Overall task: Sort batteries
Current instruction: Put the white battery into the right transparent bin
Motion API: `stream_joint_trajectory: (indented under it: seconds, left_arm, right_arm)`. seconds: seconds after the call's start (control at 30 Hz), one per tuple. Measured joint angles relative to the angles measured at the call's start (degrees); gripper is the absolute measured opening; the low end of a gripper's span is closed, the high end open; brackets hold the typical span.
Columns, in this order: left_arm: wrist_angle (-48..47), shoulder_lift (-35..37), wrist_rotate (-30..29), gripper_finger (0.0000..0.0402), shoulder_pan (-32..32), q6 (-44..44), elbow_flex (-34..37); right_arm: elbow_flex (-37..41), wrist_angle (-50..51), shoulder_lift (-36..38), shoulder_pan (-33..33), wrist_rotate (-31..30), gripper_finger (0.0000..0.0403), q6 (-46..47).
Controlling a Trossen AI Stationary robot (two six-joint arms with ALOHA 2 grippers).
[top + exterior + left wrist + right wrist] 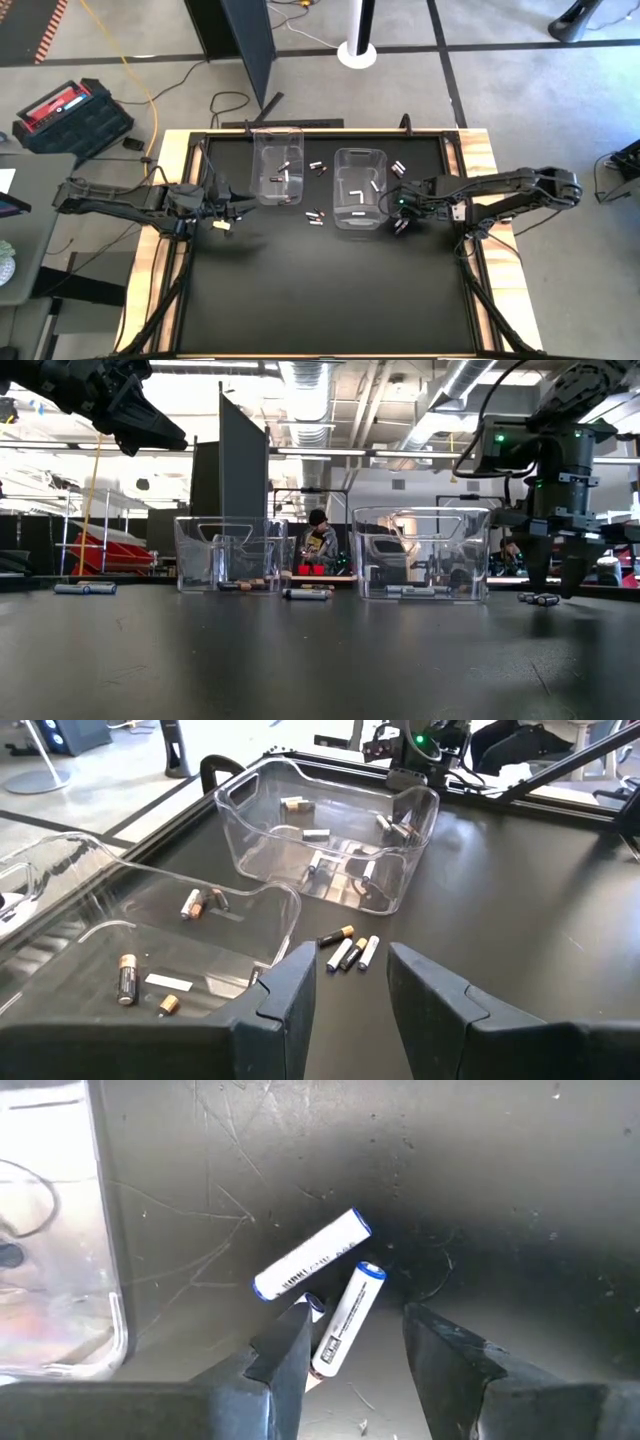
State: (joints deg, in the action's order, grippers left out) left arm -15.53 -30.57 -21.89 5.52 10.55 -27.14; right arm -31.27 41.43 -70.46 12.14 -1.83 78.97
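Battery sorting under way: right claw poised over loose cells.

The left claw [228,218] hovers raised, fingers apart and empty, beside the left bin [262,150]. Two clear bins stand on the table [330,300], each already holding several batteries. Four batteries [349,950] lie loose between the bins. The right claw [355,1345] hangs low, fingers apart, straddling one of several white batteries [346,1316] beside the right bin [377,155]. Next, judged: descend, close on that one cell only, avoid nudging its neighbours.
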Motion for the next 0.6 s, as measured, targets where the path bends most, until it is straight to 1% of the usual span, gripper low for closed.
stream_joint_trajectory:
  seconds: [0.27, 0.6]
  left_arm:
    - [0.0, -0.01, 0.0, 0.0119, 0.0, -0.02, 0.0]
    - [-0.05, 0.0, 0.02, 0.0119, 0.0, -0.23, 0.0]
  right_arm:
    - [0.17, 2.43, -1.01, -0.04, -0.02, 0.0179, -0.03]
    - [0.04, 2.08, -1.98, -0.01, -0.41, 0.0179, -0.7]
